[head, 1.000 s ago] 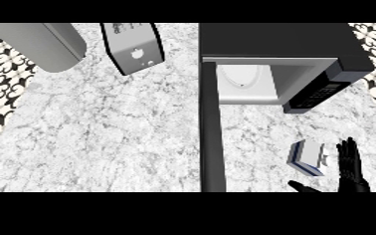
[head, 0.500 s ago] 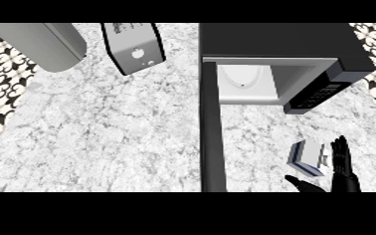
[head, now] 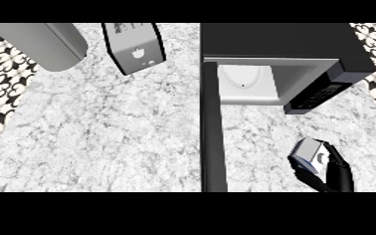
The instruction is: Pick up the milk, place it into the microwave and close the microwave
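Note:
The milk (head: 309,153), a small grey and white carton, stands on the counter in front of the microwave (head: 279,40), near the view's lower right. My right hand (head: 340,176) comes in from the lower edge and wraps the carton, its fingers (head: 336,158) along the right side and the thumb under the left corner. The microwave's black door (head: 212,129) is swung wide open and reaches down toward me. The white cavity (head: 246,82) shows behind it with nothing inside. My left hand is out of sight.
A grey toaster-like box (head: 136,47) stands at the back centre, left of the microwave. A large grey rounded appliance (head: 40,45) sits at the back left. Marble counter (head: 110,139) spreads left of the open door.
My right hand has moved left and up to the milk, and its fingers and thumb have closed around the carton. The carton now looks slightly tilted.

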`<act>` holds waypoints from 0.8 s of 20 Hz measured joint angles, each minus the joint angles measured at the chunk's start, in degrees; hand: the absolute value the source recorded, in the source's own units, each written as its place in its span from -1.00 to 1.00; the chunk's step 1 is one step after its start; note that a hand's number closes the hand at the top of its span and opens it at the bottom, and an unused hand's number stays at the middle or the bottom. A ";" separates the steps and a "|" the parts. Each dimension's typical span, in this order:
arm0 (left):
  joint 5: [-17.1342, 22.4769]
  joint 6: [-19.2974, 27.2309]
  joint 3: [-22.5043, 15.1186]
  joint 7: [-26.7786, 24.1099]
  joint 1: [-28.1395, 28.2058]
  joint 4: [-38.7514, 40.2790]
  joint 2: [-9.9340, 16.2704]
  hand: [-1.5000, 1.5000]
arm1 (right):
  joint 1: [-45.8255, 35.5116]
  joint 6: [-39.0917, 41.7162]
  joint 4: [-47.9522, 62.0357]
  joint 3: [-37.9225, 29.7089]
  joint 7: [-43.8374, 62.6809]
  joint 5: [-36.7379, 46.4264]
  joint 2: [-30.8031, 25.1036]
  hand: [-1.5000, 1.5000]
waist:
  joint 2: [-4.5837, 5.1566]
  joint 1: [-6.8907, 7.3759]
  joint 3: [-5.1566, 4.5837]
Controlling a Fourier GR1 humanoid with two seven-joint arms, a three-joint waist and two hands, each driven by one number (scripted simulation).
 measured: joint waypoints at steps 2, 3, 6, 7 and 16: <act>0.06 0.40 -0.35 0.02 0.32 -0.08 -0.26 -1.00 | 0.33 -0.74 -1.31 0.27 -0.62 0.29 0.50 1.00 | -0.07 -0.14 -0.06; 0.01 0.14 -0.60 -0.67 0.59 0.01 -0.41 -1.00 | -0.20 -0.75 -0.60 0.09 -1.03 0.24 0.41 1.00 | -0.07 -0.14 -0.08; 0.39 0.18 0.15 -0.65 0.94 -0.06 -0.23 -1.00 | -0.80 -0.34 -0.90 0.43 -1.59 0.04 0.96 1.00 | -0.09 -0.17 -0.11; 0.44 0.05 0.24 -0.54 0.85 -0.04 -0.34 -1.00 | -0.88 0.09 -0.56 0.64 -2.01 0.05 0.91 1.00 | -0.09 -0.17 -0.11; 1.53 -0.65 0.99 -0.30 0.40 0.43 0.29 -1.00 | -4.75 6.08 -2.32 6.53 -0.76 2.43 0.48 1.00 | -0.03 -0.11 0.05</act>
